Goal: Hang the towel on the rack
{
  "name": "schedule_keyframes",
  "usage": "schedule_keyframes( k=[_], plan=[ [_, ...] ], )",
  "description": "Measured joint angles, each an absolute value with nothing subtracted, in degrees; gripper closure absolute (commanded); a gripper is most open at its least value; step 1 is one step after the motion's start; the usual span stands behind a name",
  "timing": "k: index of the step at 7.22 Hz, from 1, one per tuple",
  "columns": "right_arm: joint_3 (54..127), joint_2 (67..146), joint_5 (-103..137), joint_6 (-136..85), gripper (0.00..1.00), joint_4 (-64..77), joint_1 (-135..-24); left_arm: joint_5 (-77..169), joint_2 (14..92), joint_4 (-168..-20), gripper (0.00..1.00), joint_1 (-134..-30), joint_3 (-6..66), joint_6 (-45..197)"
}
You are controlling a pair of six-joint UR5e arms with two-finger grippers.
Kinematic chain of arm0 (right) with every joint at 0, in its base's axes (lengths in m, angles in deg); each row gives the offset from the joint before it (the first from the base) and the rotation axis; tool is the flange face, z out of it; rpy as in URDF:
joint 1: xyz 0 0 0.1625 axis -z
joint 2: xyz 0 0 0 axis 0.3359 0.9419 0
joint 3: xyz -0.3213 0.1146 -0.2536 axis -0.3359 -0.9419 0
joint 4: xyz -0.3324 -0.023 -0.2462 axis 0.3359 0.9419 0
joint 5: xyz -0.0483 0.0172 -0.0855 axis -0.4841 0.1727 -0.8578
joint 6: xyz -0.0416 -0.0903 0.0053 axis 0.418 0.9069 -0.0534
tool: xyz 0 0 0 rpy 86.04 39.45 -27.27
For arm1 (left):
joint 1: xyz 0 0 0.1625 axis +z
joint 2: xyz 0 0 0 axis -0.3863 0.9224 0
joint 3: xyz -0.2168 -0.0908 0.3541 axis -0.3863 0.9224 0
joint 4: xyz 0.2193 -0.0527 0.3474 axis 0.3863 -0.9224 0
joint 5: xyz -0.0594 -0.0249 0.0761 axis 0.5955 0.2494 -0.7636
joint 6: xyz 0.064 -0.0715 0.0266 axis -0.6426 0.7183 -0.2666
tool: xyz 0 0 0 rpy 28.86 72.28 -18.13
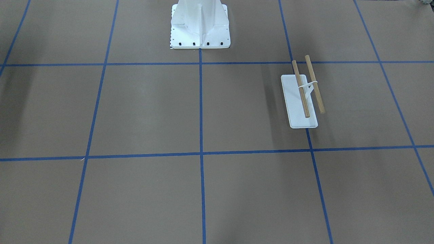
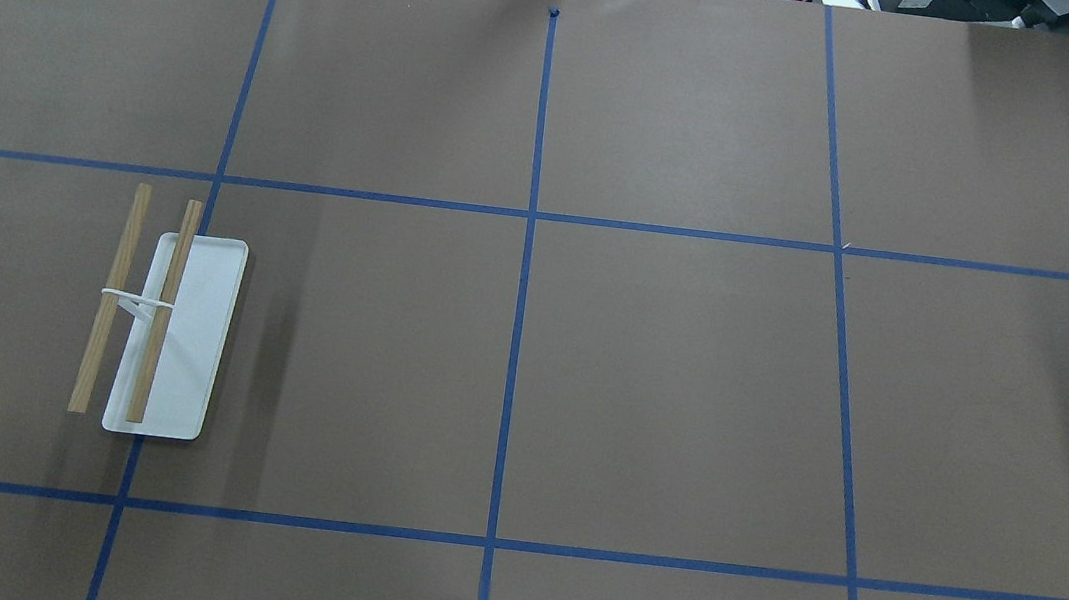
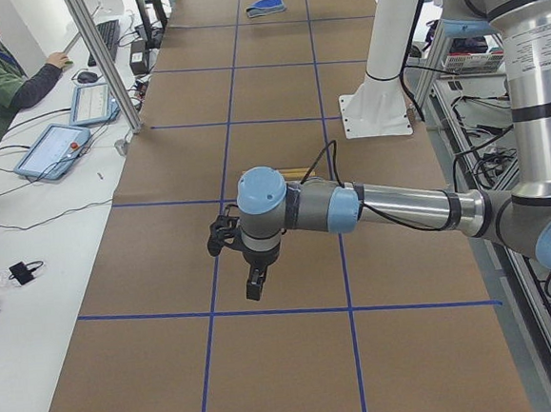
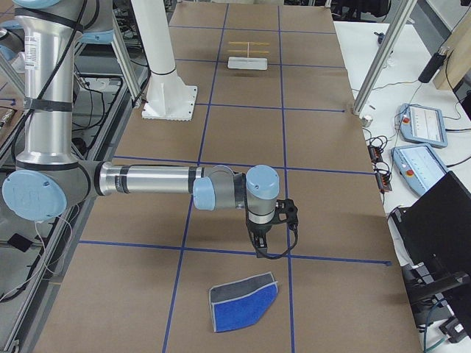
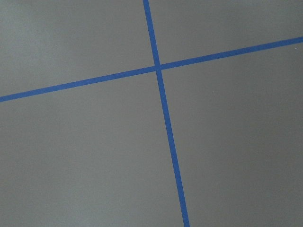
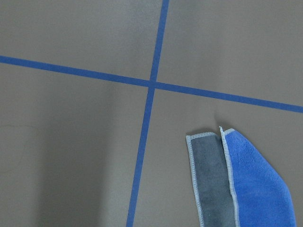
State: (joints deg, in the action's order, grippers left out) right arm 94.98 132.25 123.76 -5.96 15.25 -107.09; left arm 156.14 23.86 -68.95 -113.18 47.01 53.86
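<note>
Folded, the towel lies flat at the lower middle of the right-side view, near the right gripper hanging above the table. Well apart, the rack stands at the overhead view's left. The left gripper hangs mid-frame. I cannot tell either gripper's jaw opening.

Blue towel, seemingly grey on its folded flap; white-based rack, light-brown dowels; blue-gridded brown table.

Bare table surrounds the rack; pedestal stands well apart.
</note>
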Motion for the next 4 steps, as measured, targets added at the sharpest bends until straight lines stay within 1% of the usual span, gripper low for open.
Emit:
schedule_keyframes(
  k=[3,4],
  plan=[
    [94.6,132.4,123.4,-6.1,0.0,6.2,-107.1,155.9,24.0,-80.3,0.01,-113.2,45.7,54.3],
    [94.2,132.5,123.2,-6.2,0.0,2.1,-107.1,155.9,24.9,-85.7,0.01,-113.2,44.0,54.6]
  ],
)
